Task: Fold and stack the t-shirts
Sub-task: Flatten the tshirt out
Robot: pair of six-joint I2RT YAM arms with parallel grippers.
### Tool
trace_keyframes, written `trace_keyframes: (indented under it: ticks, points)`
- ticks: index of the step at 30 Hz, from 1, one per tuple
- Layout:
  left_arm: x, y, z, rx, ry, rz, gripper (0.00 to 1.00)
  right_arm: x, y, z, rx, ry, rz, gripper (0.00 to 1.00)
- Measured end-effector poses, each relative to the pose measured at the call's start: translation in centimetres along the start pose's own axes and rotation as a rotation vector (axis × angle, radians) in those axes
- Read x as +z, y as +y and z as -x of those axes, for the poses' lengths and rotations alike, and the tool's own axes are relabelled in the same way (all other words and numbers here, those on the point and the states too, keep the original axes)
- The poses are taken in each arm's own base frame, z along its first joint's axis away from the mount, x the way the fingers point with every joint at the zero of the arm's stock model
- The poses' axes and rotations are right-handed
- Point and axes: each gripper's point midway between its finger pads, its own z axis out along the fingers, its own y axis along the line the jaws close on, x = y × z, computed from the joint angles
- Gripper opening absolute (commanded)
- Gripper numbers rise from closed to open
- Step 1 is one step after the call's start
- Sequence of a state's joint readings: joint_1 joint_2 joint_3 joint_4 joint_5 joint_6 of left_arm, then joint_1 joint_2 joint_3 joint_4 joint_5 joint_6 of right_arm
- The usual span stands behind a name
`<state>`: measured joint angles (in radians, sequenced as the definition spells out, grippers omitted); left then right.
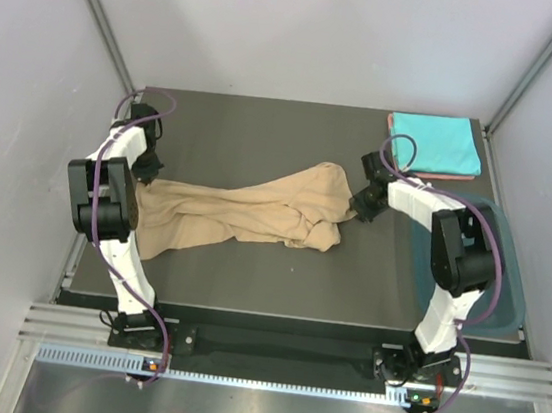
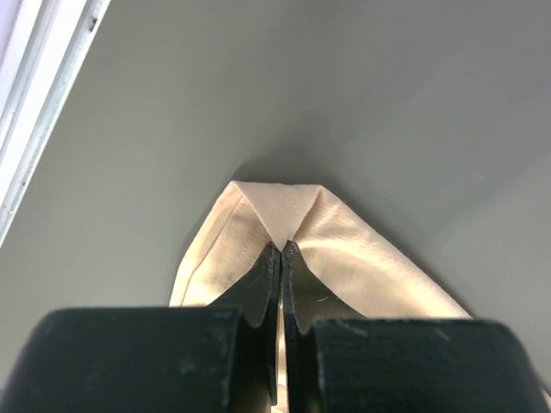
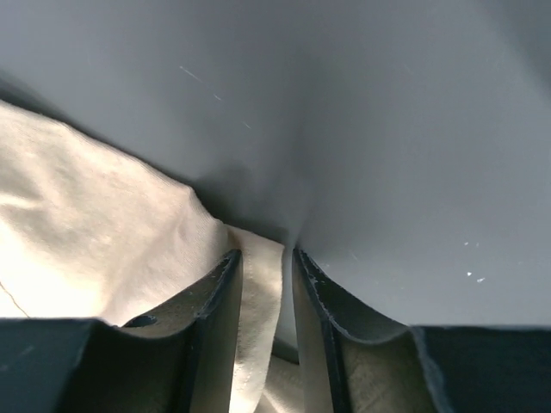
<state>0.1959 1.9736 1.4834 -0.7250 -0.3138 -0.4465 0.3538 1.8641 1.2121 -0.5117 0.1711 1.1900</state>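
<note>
At the bottom of the overhead view the two arms rise from their bases at the near edge of the table (image 1: 265, 135). The dark teal tub (image 1: 507, 295) sits at the lower right, just beside the table's right edge and partly hidden by the right arm.

Across the middle of that frame the tan t-shirt (image 1: 245, 213) lies stretched between the arms. It is rumpled and twisted, wider at its left end and bunched right of centre. The left gripper (image 1: 148, 166) is at its left end and the right gripper (image 1: 365, 205) at its right end. From above, both pairs of fingers can be made out against the cloth.

The wrist views show them closer. In the left wrist view the left gripper (image 2: 281, 249) has its jaws pressed together, pinching a pointed corner of the tan cloth at the tips. The cloth falls away to both sides in the lower half of the frame, with bare grey table beyond. In the right wrist view the right gripper (image 3: 263, 254) is closing on a fold of the same shirt. A strip of cloth fills the narrow gap between the two fingers, and the rest spreads over the left half of the frame. Whether either end is lifted clear of the table cannot be told.

Only the overhead view shows the far end. In the upper right corner of the table the turquoise t-shirt (image 1: 435, 143), folded to a rectangle, lies on the salmon-pink t-shirt (image 1: 451, 177), which shows only as a thin edge along the lower side. This stack lies apart from the tan shirt.
</note>
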Motion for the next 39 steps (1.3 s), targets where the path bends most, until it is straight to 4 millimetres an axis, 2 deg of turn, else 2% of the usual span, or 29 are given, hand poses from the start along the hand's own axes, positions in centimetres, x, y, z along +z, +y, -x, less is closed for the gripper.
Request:
trace_keyframes:
  ticks: [2,3,8,12,15,18,21,24,27,28,31,32,33,34,36,39]
  points:
    - [0.0,0.0,-0.1,0.000,0.004,-0.003,0.00,0.1,0.0,-0.1,0.004,0.001,-0.003,0.24]
    - [0.0,-0.1,-0.2,0.001,0.006,-0.005,0.00,0.1,0.0,-0.1,0.006,0.001,-0.004,0.02]
    - [0.1,-0.4,-0.5,0.001,0.016,-0.026,0.00,0.2,-0.4,0.0,0.000,-0.011,-0.023,0.00]
    - [-0.1,-1.7,-1.2,0.012,0.040,-0.077,0.00,-0.9,-1.6,1.4,-0.064,-0.068,-0.055,0.00]
    - [-0.7,-3.4,-1.9,0.031,0.063,-0.140,0.00,-4.5,-1.6,3.7,-0.110,-0.150,-0.027,0.00]
    - [-1.5,-5.7,-3.1,0.068,0.084,-0.211,0.00,-9.8,-1.3,6.2,-0.124,-0.256,0.057,0.00]
    - [-2.7,-8.3,-4.0,0.108,0.104,-0.295,0.00,-14.2,-2.4,8.1,-0.131,-0.354,0.120,0.00]
    - [-4.4,-10.6,-3.4,0.129,0.086,-0.367,0.00,-15.6,-4.5,8.8,-0.141,-0.399,0.103,0.00]
    - [-6.5,-12.3,-0.4,0.117,0.006,-0.427,0.00,-16.1,-6.8,9.4,-0.159,-0.424,0.052,0.00]
    - [-7.0,-12.6,0.6,0.109,-0.021,-0.441,0.05,-16.3,-7.4,9.6,-0.162,-0.434,0.041,0.00]
    - [-8.0,-13.7,2.7,0.104,-0.062,-0.484,0.32,-17.2,-8.1,10.3,-0.166,-0.458,0.034,0.00]
    - [-8.0,-14.1,3.2,0.107,-0.067,-0.495,0.49,-17.5,-8.1,10.4,-0.167,-0.464,0.041,0.00]
    - [-7.7,-14.4,3.4,0.114,-0.067,-0.498,0.54,-17.7,-8.1,10.4,-0.170,-0.466,0.048,0.00]
    - [-7.3,-14.4,3.3,0.113,-0.062,-0.489,0.54,-17.9,-8.1,10.3,-0.173,-0.464,0.061,0.00]
    - [-5.9,-13.3,2.2,0.116,-0.041,-0.421,0.50,-17.9,-8.2,9.9,-0.180,-0.453,0.078,0.00]
    - [-4.7,-10.5,-0.8,0.117,-0.007,-0.326,0.45,-17.7,-8.4,9.3,-0.193,-0.431,0.091,0.00]
